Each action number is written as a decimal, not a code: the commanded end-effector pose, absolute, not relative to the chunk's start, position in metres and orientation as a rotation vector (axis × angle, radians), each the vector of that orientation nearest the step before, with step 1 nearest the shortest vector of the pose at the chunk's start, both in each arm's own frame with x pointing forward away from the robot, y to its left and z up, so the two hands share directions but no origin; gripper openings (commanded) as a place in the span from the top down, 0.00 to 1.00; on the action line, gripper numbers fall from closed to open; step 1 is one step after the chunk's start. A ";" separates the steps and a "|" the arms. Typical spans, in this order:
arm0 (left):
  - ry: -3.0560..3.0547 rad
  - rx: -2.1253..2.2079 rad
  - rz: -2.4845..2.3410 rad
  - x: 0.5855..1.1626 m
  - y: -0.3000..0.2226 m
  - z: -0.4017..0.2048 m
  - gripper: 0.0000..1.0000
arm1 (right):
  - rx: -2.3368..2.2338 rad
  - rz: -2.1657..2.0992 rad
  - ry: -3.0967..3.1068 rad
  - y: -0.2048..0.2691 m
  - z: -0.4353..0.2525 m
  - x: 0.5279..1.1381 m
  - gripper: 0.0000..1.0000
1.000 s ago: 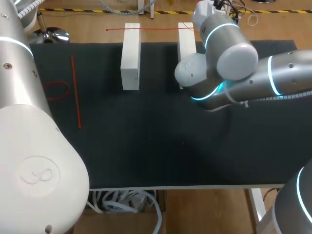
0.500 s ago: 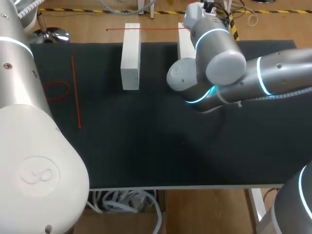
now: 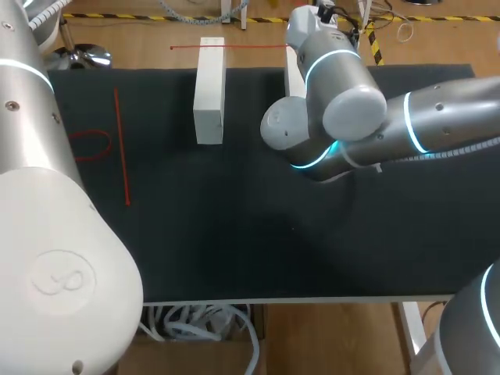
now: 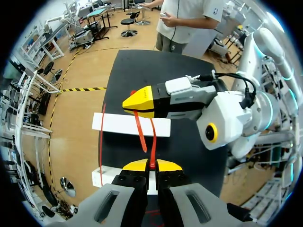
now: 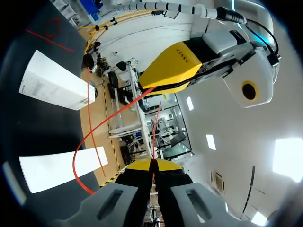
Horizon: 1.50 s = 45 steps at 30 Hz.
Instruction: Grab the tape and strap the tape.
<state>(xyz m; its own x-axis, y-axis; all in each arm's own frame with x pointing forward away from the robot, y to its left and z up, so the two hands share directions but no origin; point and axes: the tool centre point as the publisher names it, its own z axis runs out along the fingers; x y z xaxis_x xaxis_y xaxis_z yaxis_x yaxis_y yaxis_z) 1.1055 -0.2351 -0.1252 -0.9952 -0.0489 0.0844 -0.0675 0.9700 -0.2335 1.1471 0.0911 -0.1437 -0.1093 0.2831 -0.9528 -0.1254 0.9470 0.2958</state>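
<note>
- The black-topped table (image 3: pixel 234 234) takes up most of the head view. It carries loose red tapes on the robot's left side: a long straight one and a small loop.
- The right arm (image 3: pixel 437 129) comes in from the right and reaches over the far middle of the table. The left arm (image 3: pixel 55 258) fills the near left corner of the head view. Neither gripper can be made out from that camera.
- Two white blocks lie side by side at the far edge. The left block (image 3: pixel 209 86) is in full view, while the right block (image 3: pixel 292 74) is partly covered by the right arm.
- The left gripper (image 4: pixel 150 165) has its yellow tips pressed together on a strand of the red tape (image 4: pixel 138 132), which comes straight up out of the pinch.
- The right gripper (image 5: pixel 152 165) is likewise clamped on a thin red strand in its own wrist view. In the left wrist view it hangs above one of the blocks, with tape trailing down from its tips.
- The tape hangs as a slack loop in the air between the two grippers, over the blocks. It is not pulled straight.
- Progress: the grab looks done, with both ends held. The strapping appears to remain, which means bringing the two ends together and fastening the tape into a closed loop.
</note>
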 end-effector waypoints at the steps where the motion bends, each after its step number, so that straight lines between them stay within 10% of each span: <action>1: -3.038 0.091 0.356 1.107 -0.236 -0.124 1.00 | 0.106 0.332 1.680 0.088 -0.134 1.141 1.00; 45: -3.038 0.091 0.356 1.107 -0.236 -0.124 1.00 | 0.071 0.218 1.744 0.081 -0.127 1.137 1.00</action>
<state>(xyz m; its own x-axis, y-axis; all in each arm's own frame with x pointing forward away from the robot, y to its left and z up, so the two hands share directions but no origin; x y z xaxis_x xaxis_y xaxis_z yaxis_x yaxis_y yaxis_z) 1.1055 -0.2352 -0.1252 -0.9952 -0.0489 0.0844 -0.0675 0.9700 -0.2334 1.1371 0.0817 -0.1317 -0.1680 0.1743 -0.9702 -0.0739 0.9792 0.1887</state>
